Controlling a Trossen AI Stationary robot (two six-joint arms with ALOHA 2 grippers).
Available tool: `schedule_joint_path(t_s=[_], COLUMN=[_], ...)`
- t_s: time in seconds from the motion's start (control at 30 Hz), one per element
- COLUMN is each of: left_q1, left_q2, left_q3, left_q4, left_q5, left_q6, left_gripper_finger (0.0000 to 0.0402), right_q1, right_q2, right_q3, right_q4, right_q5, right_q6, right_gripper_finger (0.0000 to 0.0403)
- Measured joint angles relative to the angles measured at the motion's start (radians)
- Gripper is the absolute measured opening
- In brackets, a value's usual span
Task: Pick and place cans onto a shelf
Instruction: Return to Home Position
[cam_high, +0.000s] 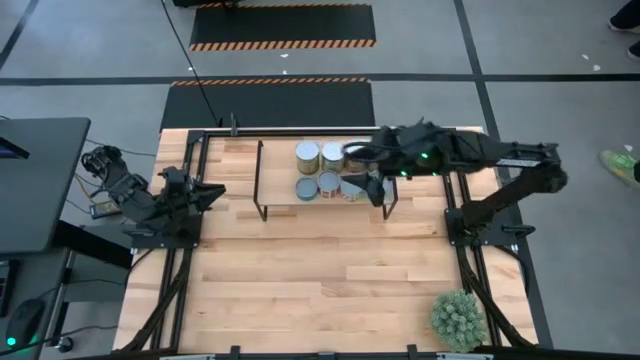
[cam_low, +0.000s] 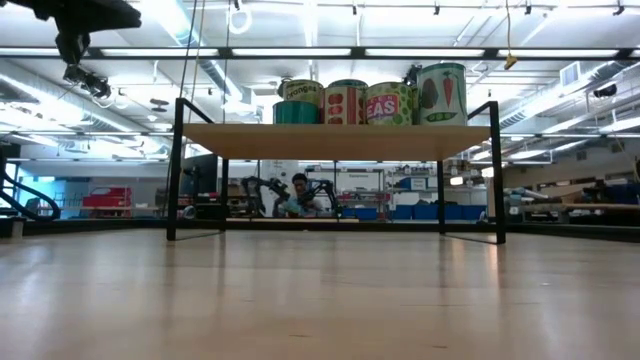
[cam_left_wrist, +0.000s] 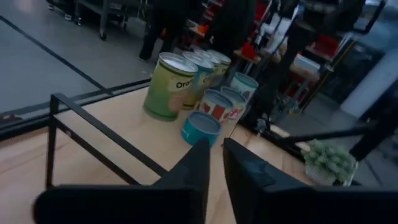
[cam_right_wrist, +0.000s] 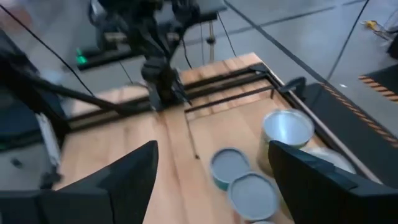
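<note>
Right gripper (cam_high: 376, 190) hovers spread wide, empty, above labelled metal cans (cam_high: 320, 172) clustered on the light-wood shelf (cam_high: 280, 185); left gripper (cam_left_wrist: 214, 171) nearly closed, empty; spiky green plant (cam_high: 458, 318) well apart; low view reveals can labels.

- A green spiky potted plant (cam_high: 459, 319) is sitting near a corner of the wooden table (cam_high: 300, 280).
- A person (cam_low: 296, 194) is showing in the room behind.
- Striped black mats (cam_high: 282, 26) are lying on the floor.

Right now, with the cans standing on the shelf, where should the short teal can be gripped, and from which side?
Take the short teal can by its round wall, probably from above: it stands upright, lower than the taller cans crowding it.
</note>
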Motion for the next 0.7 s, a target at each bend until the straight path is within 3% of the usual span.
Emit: schedule_joint_path(t_s=[0.2,0.57,0.7], left_q1=[0.0,0.013,0.04], left_q2=[-0.007,-0.11,-0.163], left_q3=[-0.104,-0.152,-0.152], left_q4=[0.152,0.153,0.15], left_q5=[-0.028,-0.194,-0.203], left_q6=[0.0,-0.028,-0.027], left_gripper_finger=[0.0008,0.0003,0.0002], right_q1=[0.011,-0.004,-0.018], right_q2=[-0.211,-0.59,-0.719], right_q3=[-0.282,-0.64,-0.731], right_q4=[0.21,0.361,0.398], right_q5=[-0.009,-0.016,-0.025], right_q6=[0.09,0.172,0.171], right_gripper_finger=[0.031,0.031,0.0309])
